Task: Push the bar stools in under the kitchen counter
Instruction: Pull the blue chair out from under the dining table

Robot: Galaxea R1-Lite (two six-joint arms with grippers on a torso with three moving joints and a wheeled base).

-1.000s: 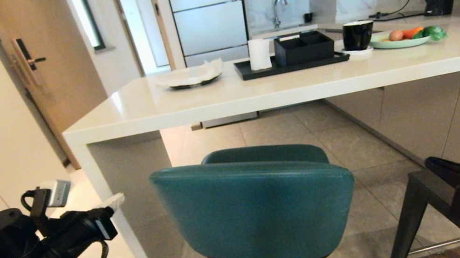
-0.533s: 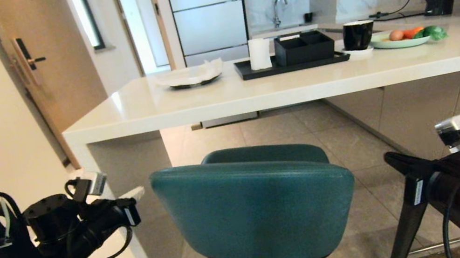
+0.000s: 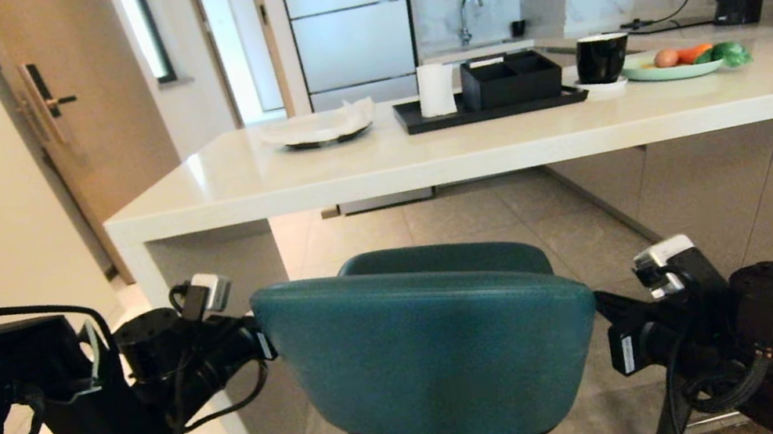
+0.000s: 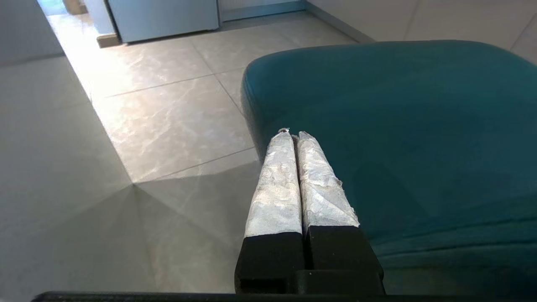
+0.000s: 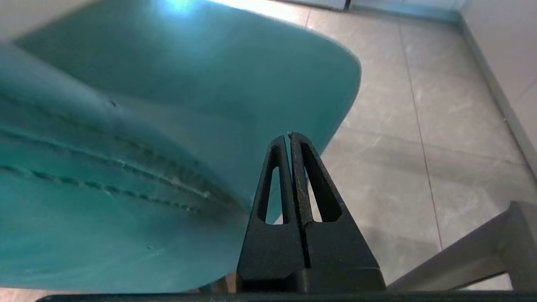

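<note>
Inspector: Start with the biggest item.

Assessor: The desk, a thick cream slab on a matching side panel. The teal stool stands just in front of its near edge, seat not yet under the slab. A second stool shows only as a grey leg, to the right of the teal stool.

Inspector: The arms?

Assessor: The left gripper is at the teal stool's left flank, fingers clenched together on nothing, tips at or just short of the leather; contact cannot be confirmed. The right gripper is at the right flank, fingers likewise clenched and empty.

Inspector: Risks?

Assessor: In my judgement, three. Narrow tips on a rounded back may slide off. Uneven pressure could swing the stool towards the side panel left of it. The contact points sit high above thin black legs, so a hard shove might tip it rather than slide it.

Inspector: Surface and room?

Assessor: Glossy tiled floor beyond the stool, likely easy sliding. On the desk behind the stool: a black tray, a mug, a plate of vegetables.
</note>
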